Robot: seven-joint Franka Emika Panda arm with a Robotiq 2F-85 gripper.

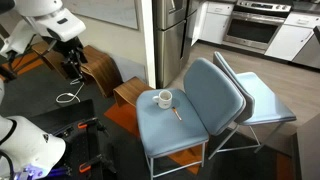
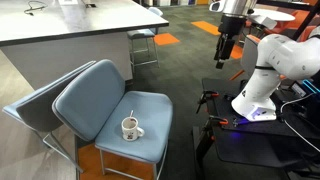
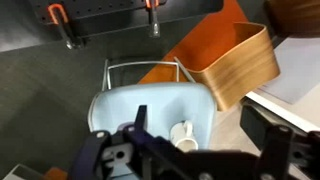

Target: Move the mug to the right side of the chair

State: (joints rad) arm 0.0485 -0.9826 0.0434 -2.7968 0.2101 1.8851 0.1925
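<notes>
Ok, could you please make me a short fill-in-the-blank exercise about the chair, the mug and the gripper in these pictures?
1. The mug stands on the seat of the ___ chair.
2. The colour of the mug is ___.
3. The gripper hangs apart from the chair, and between its fingers there is ___.
Missing words: blue; white; nothing.

The mug (image 1: 163,98) stands on the chair (image 1: 172,130) seat, a second chair (image 1: 264,103) just behind it.
</notes>
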